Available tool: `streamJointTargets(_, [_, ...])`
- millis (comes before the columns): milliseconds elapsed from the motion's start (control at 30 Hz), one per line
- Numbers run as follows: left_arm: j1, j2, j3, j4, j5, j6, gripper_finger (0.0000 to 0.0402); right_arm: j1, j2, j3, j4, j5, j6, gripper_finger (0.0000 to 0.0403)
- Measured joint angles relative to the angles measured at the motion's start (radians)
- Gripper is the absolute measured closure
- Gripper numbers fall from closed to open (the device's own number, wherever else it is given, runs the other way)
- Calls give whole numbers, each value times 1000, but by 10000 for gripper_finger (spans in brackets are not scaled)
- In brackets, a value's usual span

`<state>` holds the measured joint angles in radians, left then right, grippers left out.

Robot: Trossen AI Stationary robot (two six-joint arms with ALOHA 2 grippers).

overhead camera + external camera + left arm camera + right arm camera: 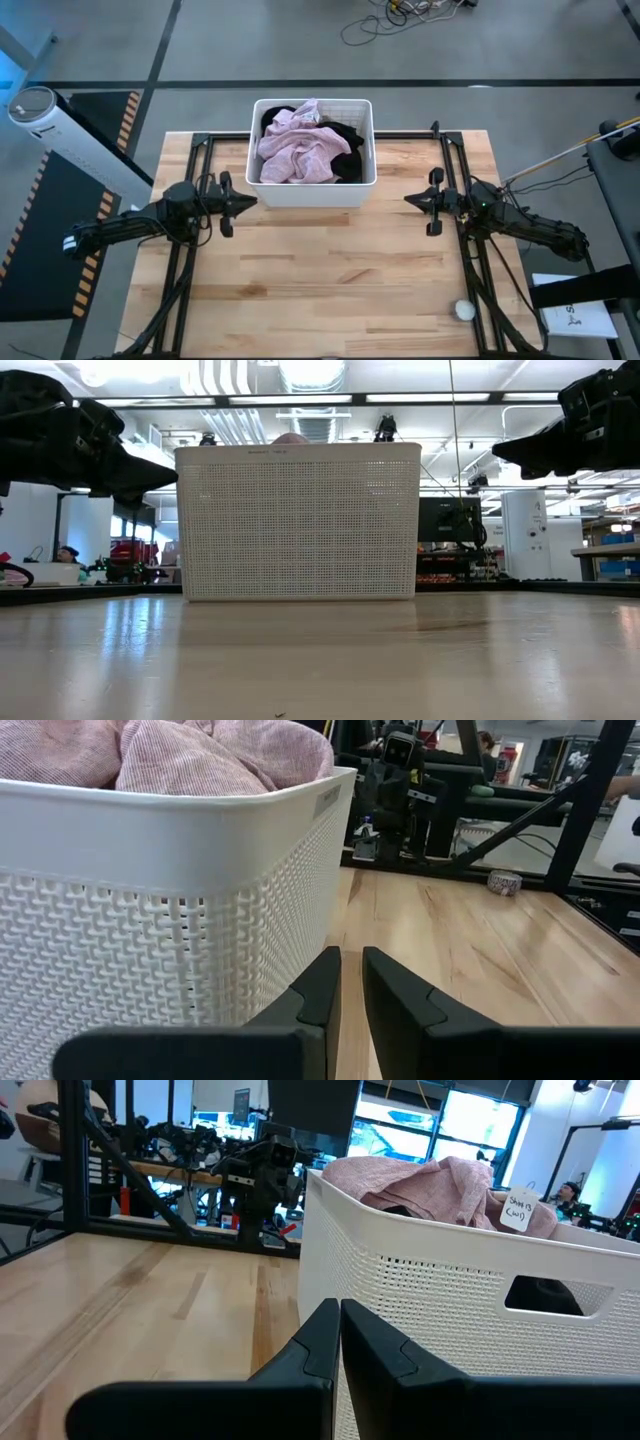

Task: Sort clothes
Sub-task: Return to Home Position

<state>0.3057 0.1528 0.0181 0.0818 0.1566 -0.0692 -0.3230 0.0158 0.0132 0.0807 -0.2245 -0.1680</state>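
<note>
A white lattice-sided basket (312, 190) stands at the middle of the table's far side. The clothes lie heaped inside it: a pale pink shirt (298, 150) on top and black pieces (348, 150) beside and under it. The pink shirt rises above the rim (200, 755) and carries a paper tag (519, 1208). My left gripper (250, 201) hovers level off the basket's near left corner, all but shut, with only a slim gap and nothing between its fingers (350, 975). My right gripper (410, 200) hovers level off the near right corner, shut and empty (338, 1325).
Dark frame rails (190, 250) run along both sides of the wooden table. A small white roll (464, 310) lies near the right front corner. Bare wood stretches between the two arms, in front of the basket (298, 520). A white cylinder (35, 105) stands off the table's left.
</note>
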Motion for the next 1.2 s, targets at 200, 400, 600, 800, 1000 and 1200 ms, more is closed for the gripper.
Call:
streamJointTargets(200, [0,2,0,0,0,0,371,0,0,0,0,0,0,403])
streamJointTargets(400, [0,9,0,0,0,0,379,0,0,0,0,0,0,403])
streamJointTargets(600, [0,9,0,0,0,0,374,0,0,0,0,0,0,403])
streamJointTargets(800, [0,9,0,0,0,0,366,0,0,0,0,0,0,403])
streamJointTargets(1000, [0,9,0,0,0,0,365,0,0,0,0,0,0,403])
streamJointTargets(1200, [0,8,0,0,0,0,363,0,0,0,0,0,0,403])
